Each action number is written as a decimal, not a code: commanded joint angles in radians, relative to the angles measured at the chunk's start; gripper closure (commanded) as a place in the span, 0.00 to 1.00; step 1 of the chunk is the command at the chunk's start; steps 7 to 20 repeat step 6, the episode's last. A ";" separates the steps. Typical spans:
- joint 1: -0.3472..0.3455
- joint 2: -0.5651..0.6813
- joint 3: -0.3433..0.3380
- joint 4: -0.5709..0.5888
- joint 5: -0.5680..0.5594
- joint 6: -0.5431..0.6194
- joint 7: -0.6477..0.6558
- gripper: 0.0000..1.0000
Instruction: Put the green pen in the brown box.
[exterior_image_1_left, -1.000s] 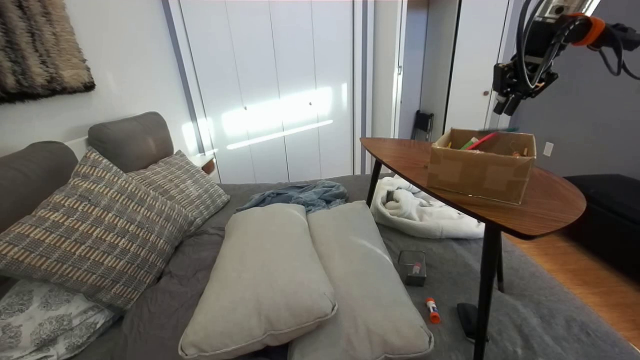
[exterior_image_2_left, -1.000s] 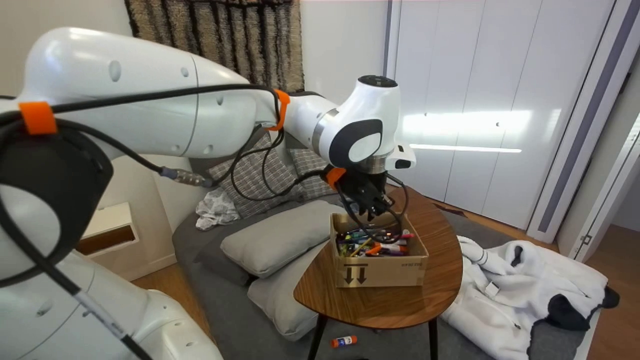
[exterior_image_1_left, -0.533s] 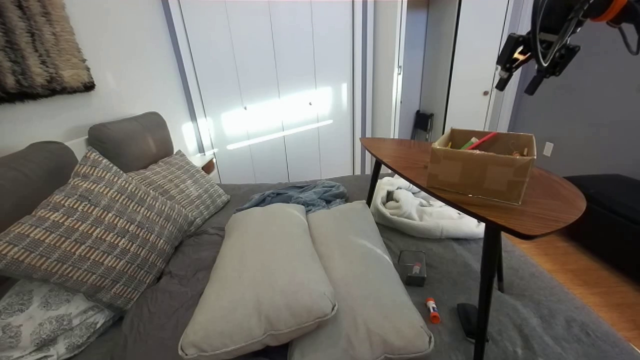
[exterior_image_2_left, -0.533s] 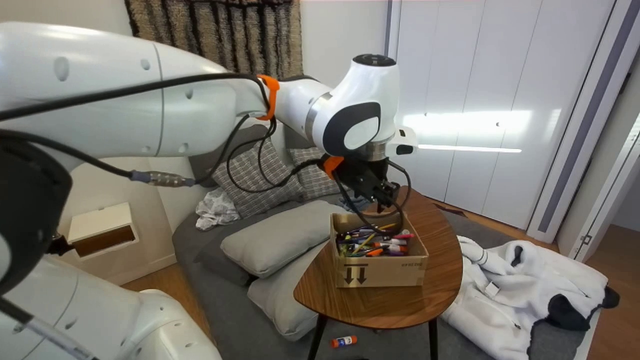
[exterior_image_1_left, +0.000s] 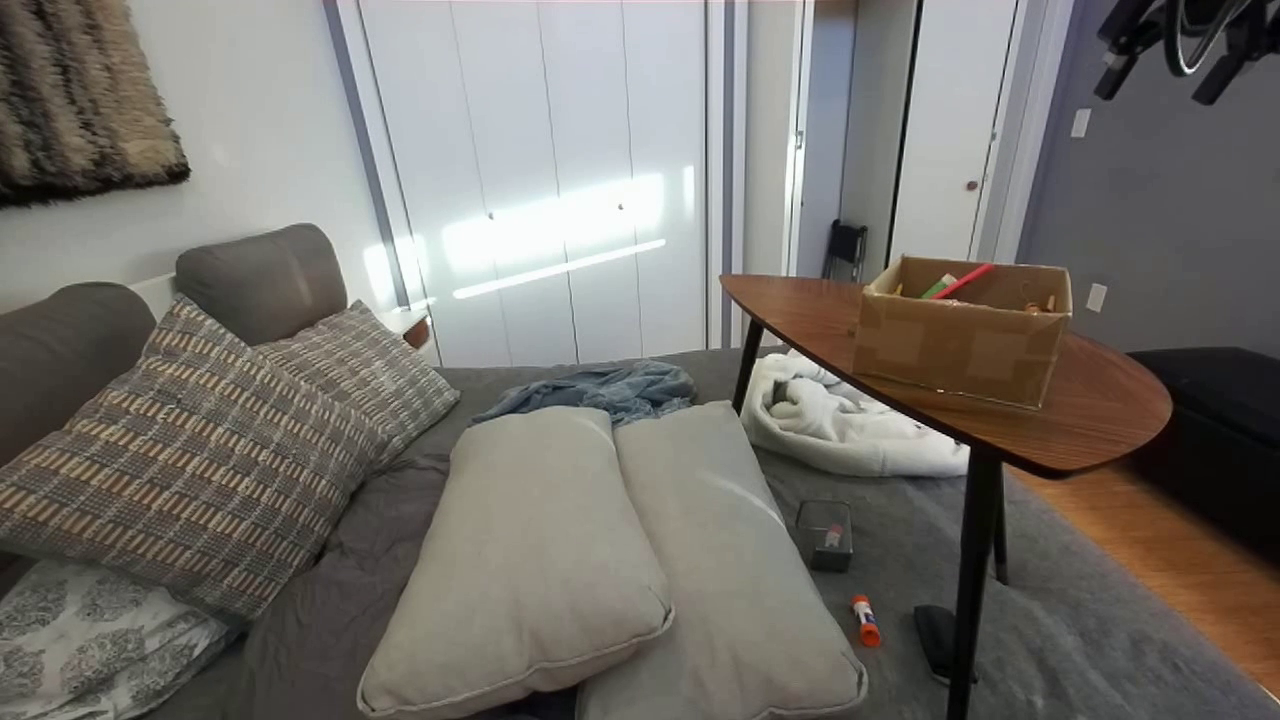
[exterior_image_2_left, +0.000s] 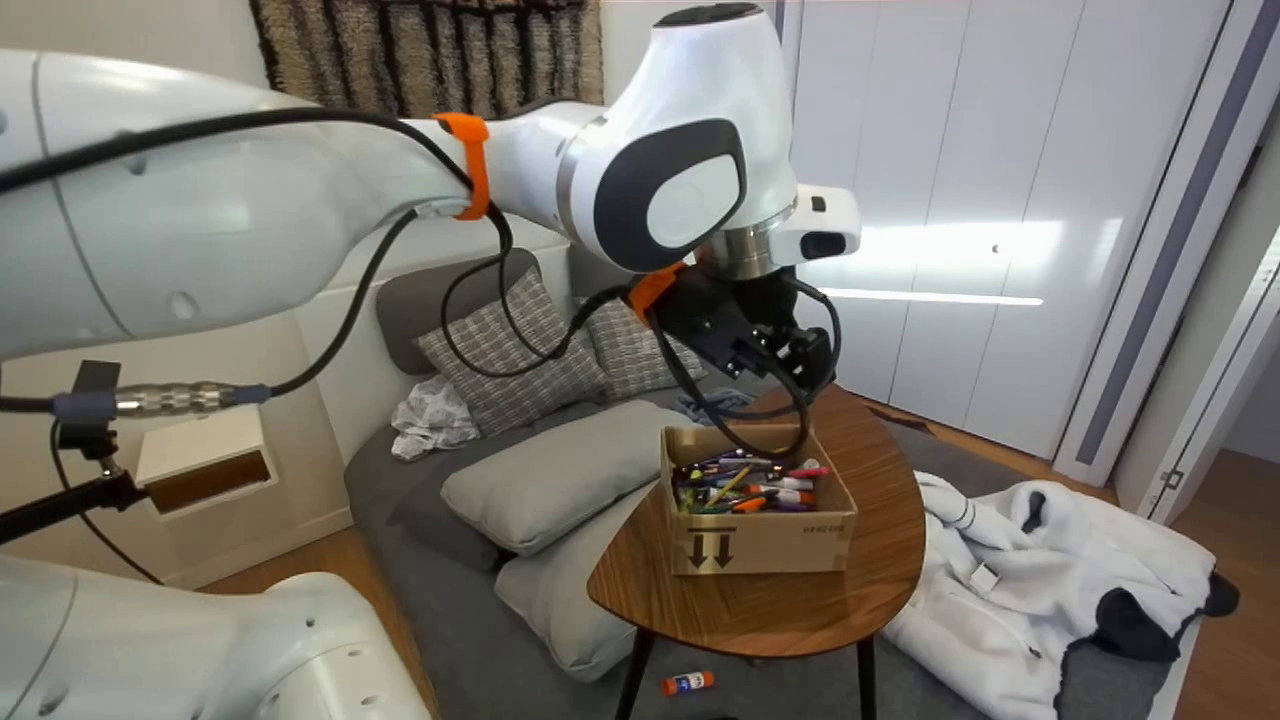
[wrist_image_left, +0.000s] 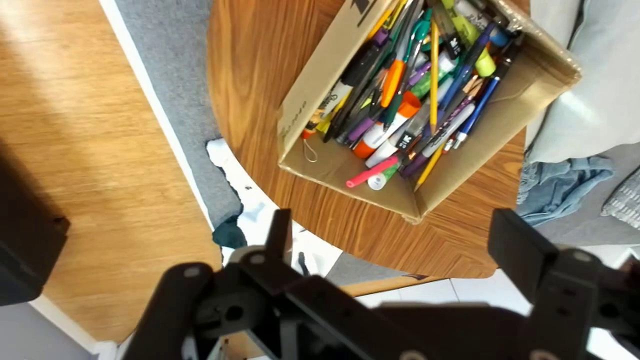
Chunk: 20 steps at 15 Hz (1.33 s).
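Observation:
The brown box (exterior_image_1_left: 960, 350) stands on the wooden table in both exterior views, full of pens, markers and pencils. Looking down in the wrist view, I see its tan wall (wrist_image_left: 307, 95) and the heap inside. A green pen (wrist_image_left: 421, 26) lies on top of that heap among other dark pens; where it ends is partly hidden. My gripper (wrist_image_left: 392, 225) is open, its fingers wide apart with nothing between them. In an exterior view the gripper (exterior_image_1_left: 1158, 92) hangs well above the box, off to its right.
The wooden table (exterior_image_2_left: 700, 620) carries the box. Beside it are grey pillows (exterior_image_1_left: 520, 560), a white fleece (exterior_image_2_left: 1040, 590) and an orange glue stick (exterior_image_1_left: 866, 620) on the grey bed. Cables (exterior_image_2_left: 690, 370) loop from the wrist above the box.
The gripper has gone from nearly shut to wide open, and the dark green stick below it has left its fingers at the box. The arm has risen and drawn away from the box.

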 joint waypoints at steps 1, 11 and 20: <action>-0.001 -0.009 -0.006 0.003 -0.013 -0.010 0.010 0.00; -0.007 -0.019 -0.005 0.000 -0.016 -0.014 0.019 0.00; -0.007 -0.019 -0.005 0.000 -0.016 -0.014 0.019 0.00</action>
